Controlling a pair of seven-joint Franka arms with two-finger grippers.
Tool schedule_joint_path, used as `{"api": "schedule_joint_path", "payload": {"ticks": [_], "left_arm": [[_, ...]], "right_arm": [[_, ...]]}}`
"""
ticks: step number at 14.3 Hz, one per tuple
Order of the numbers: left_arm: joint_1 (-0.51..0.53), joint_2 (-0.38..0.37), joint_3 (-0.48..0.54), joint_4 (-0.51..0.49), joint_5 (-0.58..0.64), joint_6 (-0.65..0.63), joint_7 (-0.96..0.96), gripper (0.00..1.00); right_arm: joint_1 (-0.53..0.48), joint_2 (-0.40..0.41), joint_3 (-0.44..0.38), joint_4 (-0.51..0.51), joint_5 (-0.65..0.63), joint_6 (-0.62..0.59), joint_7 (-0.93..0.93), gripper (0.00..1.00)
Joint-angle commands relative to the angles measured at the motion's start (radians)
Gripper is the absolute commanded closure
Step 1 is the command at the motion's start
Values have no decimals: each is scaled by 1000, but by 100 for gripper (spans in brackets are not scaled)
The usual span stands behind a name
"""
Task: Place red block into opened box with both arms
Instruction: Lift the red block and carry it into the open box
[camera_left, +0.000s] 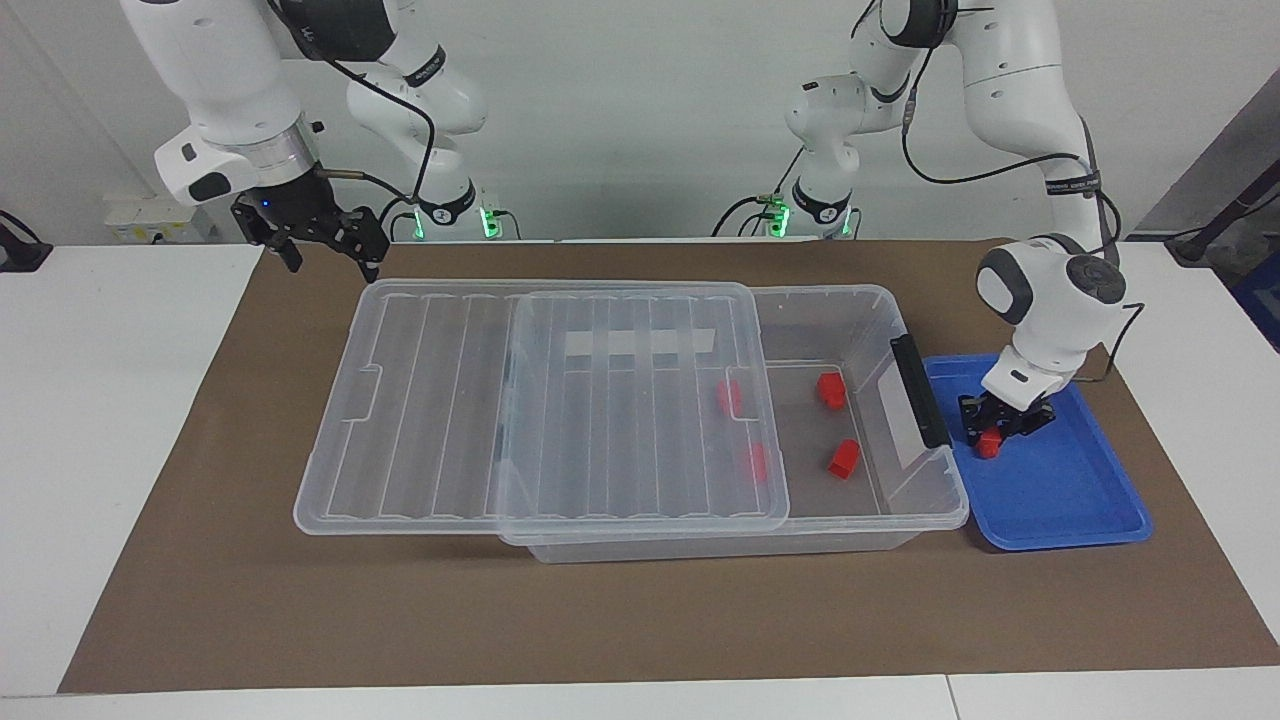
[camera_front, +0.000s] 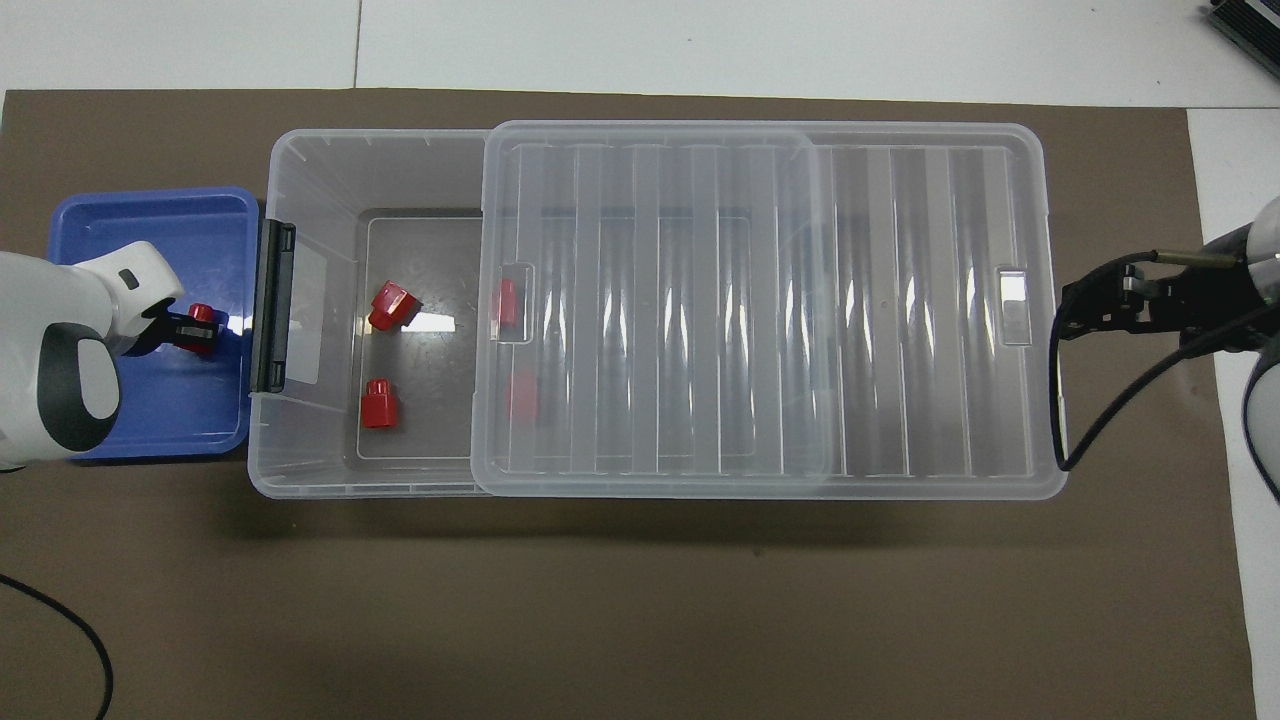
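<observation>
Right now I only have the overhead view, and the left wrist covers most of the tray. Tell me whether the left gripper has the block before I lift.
Observer: In the facing view, the left gripper is closed on the red block, low in the blue tray.
Operator: Report the block's height.
Observer: It looks down at the tray's floor, not lifted.
Operator: Check the right gripper against the lid.
Observer: The right gripper hangs open in the air, higher than the lid, off its end toward the right arm's end of the table. It touches nothing.
</observation>
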Motion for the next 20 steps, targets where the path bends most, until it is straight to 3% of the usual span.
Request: {"api": "schedule_joint_path", "payload": {"ticks": [1, 6, 10, 14, 20], "left_arm": [[0, 6, -3, 87, -5, -133, 18, 100], [-9, -17, -15, 401, -16, -599, -61, 100], [-102, -39, -24, 534, -19, -788, -278, 100], [-262, -39, -26, 554, -17, -784, -587, 100], [-382, -50, -29, 456, -14, -577, -750, 100]], "right_arm": [[-7, -20, 3, -22, 5, 5, 10, 0], [-7, -20, 3, -22, 5, 5, 10, 0], [-7, -20, 3, -22, 5, 5, 10, 0], [-7, -20, 3, -22, 5, 5, 10, 0], [-7, -20, 3, -22, 5, 5, 10, 0]]}}
